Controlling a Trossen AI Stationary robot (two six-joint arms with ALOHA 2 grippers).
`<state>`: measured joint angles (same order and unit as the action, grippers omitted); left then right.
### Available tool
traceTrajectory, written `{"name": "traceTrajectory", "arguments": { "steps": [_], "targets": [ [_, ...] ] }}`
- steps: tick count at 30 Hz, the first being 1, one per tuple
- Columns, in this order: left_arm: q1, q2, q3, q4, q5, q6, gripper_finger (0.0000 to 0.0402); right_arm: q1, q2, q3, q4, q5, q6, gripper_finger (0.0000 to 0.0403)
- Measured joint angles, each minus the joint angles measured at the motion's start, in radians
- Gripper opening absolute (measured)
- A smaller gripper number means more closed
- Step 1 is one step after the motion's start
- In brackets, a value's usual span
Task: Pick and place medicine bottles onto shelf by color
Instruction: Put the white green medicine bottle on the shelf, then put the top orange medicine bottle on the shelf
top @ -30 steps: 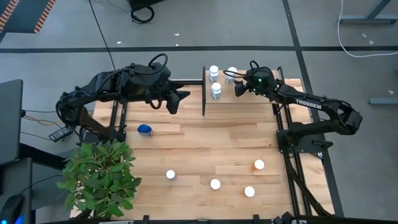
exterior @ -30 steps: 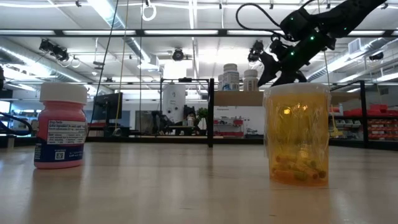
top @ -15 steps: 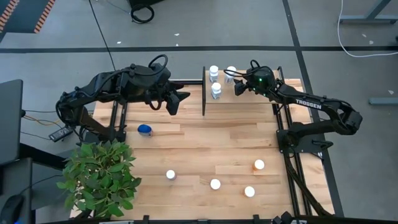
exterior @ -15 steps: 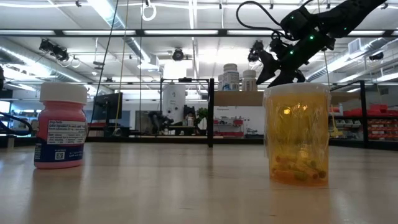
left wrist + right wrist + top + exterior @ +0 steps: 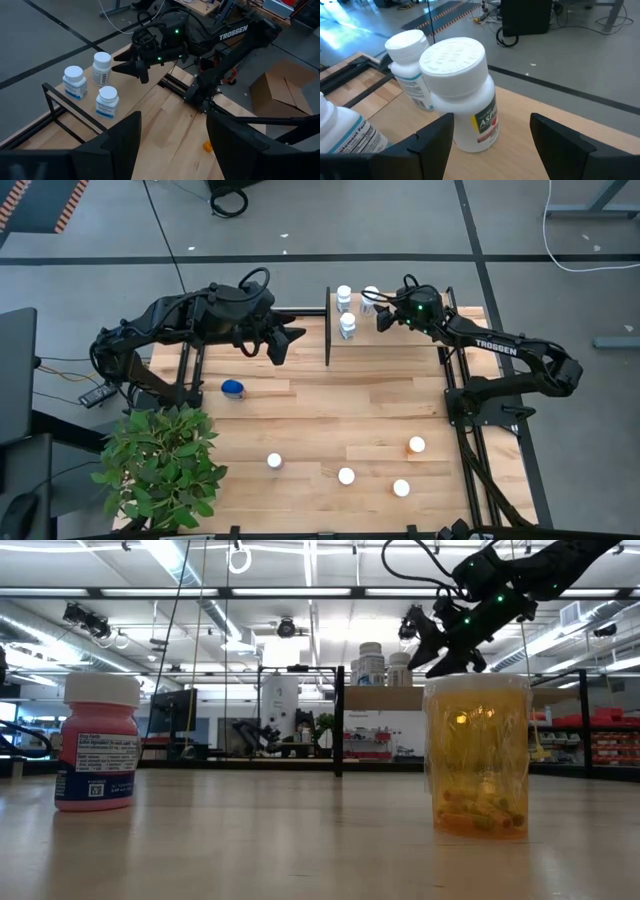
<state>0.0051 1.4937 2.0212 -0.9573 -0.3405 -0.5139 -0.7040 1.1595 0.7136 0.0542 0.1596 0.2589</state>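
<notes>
Looking straight down, I see my right gripper (image 5: pixel 379 317) at the shelf (image 5: pixel 400 328) on the table's far edge, fingers spread, its tips just beside a white bottle (image 5: pixel 370 295) and gripping nothing; two more white bottles (image 5: pixel 344 297) stand close by near the black rail (image 5: pixel 327 327). My left gripper (image 5: pixel 287 340) hangs over the far left part of the table (image 5: pixel 330 410), also spread and empty. A blue bottle (image 5: pixel 233 389) sits on the left by the plant (image 5: pixel 163 465), and four capped bottles (image 5: pixel 346 476) stand well apart near the front edge. From table height, a pink bottle (image 5: pixel 97 743) stands at left and an orange bottle (image 5: pixel 477 755) at right, both close; far behind them the white bottles (image 5: pixel 371 664) rest on the shelf, with my right gripper (image 5: pixel 436 652) above and just beside them. My left wrist camera shows my own fingers (image 5: pixel 116 145) apart, and beyond them three white bottles (image 5: pixel 107 101) with the right gripper (image 5: pixel 131 67) next to them. My right wrist camera shows my fingers (image 5: pixel 432 140) wide, one on each side of a white bottle (image 5: pixel 465 95) without touching it; another bottle (image 5: pixel 410 67) stands behind it.
</notes>
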Motion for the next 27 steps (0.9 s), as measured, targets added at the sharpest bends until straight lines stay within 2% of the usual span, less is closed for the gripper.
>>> {"name": "traceTrajectory", "arguments": {
  "steps": [4,8,12,20,27],
  "targets": [
    [-0.016,0.000,0.000,-0.004,0.000,0.000,0.0231,0.000,0.000,0.000,-0.010,-0.029,0.026,0.0269],
    [-0.028,0.000,0.000,-0.025,0.000,0.002,0.0231,0.000,-0.002,0.000,-0.045,-0.110,0.093,0.0269],
    [-0.027,0.000,0.000,-0.054,0.000,-0.006,0.0231,0.000,-0.019,0.039,-0.193,-0.159,0.088,0.0269],
    [-0.039,0.000,0.000,-0.070,0.000,-0.025,0.0231,0.004,-0.042,0.296,-0.539,-0.163,0.019,0.0269],
    [-0.016,0.000,0.000,-0.202,0.000,-0.016,0.0231,0.087,-0.043,0.520,-0.895,-0.175,0.111,0.0269]
  ]
}}
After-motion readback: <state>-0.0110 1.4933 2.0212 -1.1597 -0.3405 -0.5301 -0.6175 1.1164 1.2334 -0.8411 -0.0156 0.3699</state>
